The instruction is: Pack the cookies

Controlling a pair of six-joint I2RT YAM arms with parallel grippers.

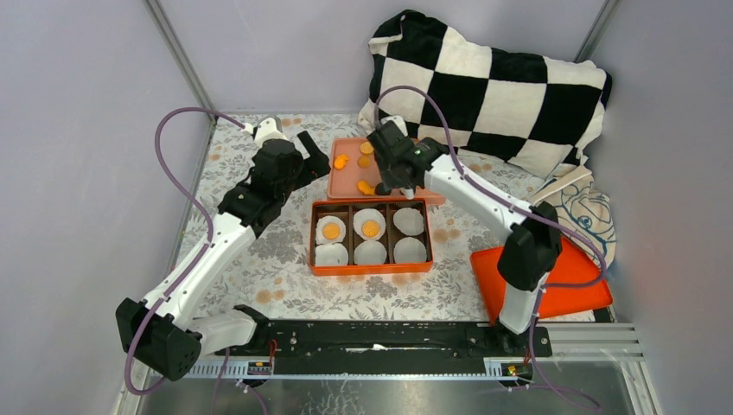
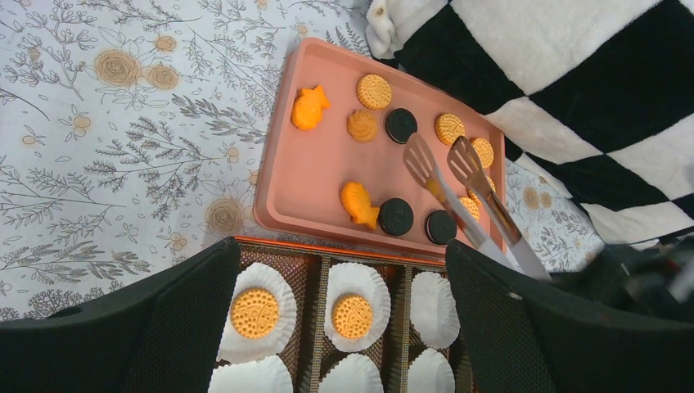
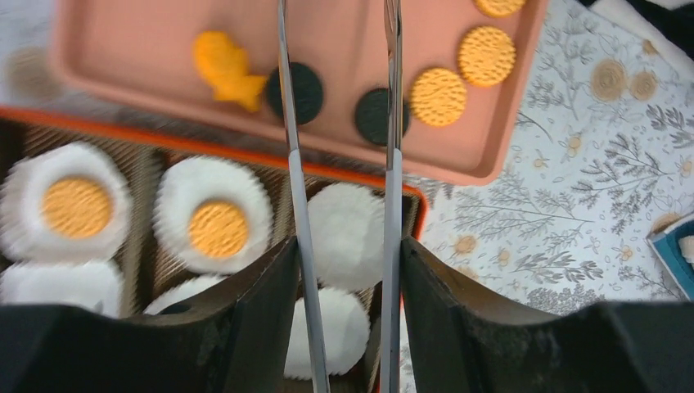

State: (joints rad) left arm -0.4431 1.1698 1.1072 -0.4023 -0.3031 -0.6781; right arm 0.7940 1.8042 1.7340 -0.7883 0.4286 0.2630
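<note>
Orange and black cookies (image 2: 373, 91) lie on a pink tray (image 2: 327, 164), with two fish-shaped ones (image 2: 309, 108). The tray also shows in the top view (image 1: 347, 180). Just in front of it stands an orange box (image 1: 372, 270) with white paper liners. Two back liners each hold an orange cookie (image 2: 254, 312), (image 2: 353, 316). My right gripper (image 3: 348, 270) is shut on metal tongs (image 3: 295, 164). The tongs' tips (image 2: 421, 160) are apart and empty above the tray's right part, over the black cookies (image 3: 375, 115). My left gripper (image 2: 344, 270) is open and empty above the table just left of the tray.
A black-and-white checkered pillow (image 1: 493, 78) lies behind the tray. An orange lid (image 1: 570, 277) sits at the right, under the right arm. A white cloth with blue print (image 1: 588, 212) lies beside it. Grey walls close in both sides.
</note>
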